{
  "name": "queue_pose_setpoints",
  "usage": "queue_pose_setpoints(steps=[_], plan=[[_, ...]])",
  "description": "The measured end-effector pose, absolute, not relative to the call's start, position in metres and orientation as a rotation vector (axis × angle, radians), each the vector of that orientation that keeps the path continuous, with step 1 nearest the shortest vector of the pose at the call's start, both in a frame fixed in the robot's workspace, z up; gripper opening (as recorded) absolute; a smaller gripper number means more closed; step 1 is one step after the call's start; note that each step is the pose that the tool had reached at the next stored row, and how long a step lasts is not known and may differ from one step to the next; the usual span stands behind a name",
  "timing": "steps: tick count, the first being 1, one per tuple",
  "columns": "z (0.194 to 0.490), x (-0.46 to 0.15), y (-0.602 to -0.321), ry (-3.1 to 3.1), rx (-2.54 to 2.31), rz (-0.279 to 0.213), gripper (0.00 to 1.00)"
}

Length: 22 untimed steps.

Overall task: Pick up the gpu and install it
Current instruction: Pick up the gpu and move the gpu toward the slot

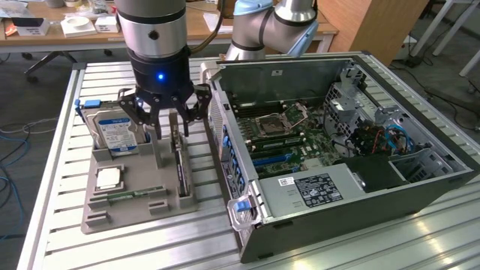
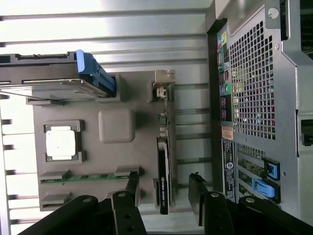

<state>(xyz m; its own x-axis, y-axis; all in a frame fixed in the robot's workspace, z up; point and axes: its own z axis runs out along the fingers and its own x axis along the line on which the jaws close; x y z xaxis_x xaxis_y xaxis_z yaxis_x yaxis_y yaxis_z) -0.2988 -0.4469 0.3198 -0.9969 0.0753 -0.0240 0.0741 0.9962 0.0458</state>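
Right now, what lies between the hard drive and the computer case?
The gpu stands there on edge in the gray holder, with the open tool poised over it; the wrist view shows this.

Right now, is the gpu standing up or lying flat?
Standing up. The gpu sits on its long edge in a slot of the grey holder, and the wrist view meets it edge-on.

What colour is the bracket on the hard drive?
Blue; the bracket shows best in the wrist view.
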Motion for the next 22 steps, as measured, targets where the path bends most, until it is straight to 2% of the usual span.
queue_pose_setpoints(steps=[22], plan=[[0.306,-0.299,-0.447,3.113,0.117,0.070,0.53]])
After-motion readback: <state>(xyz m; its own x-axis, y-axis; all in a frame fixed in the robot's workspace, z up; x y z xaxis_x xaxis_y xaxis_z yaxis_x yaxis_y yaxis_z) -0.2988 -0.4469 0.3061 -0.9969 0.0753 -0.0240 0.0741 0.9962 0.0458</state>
